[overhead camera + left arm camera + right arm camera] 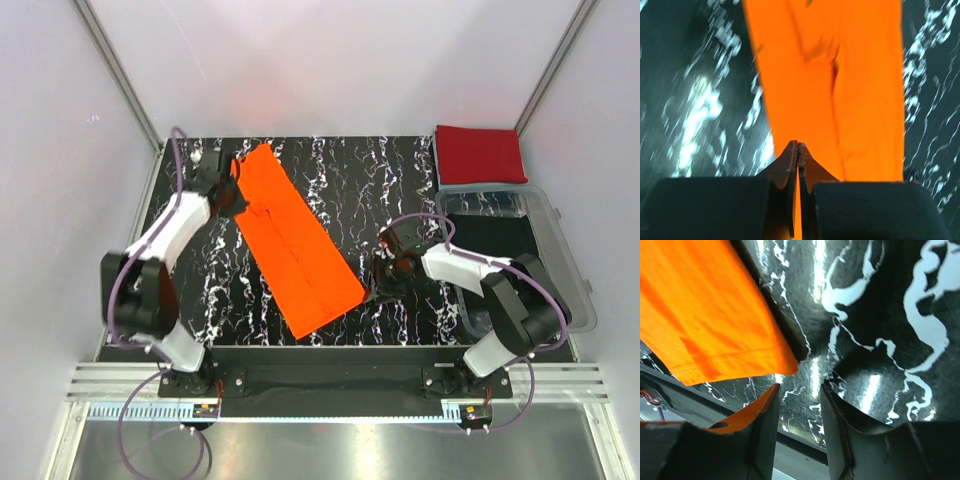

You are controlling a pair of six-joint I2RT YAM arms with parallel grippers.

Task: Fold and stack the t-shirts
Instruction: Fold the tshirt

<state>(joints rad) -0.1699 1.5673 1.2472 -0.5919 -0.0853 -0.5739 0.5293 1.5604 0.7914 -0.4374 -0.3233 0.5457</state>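
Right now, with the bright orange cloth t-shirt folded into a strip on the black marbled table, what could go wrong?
The left gripper is shut and empty above one end of the bright orange cloth t-shirt, but the open right gripper has the near corner just beyond its fingers: lifting now would leave the strip behind.
Closing there, it might miss the corner or catch one layer.
Carried cloth could snag the clear plastic bin next to the folded deep red t-shirt.
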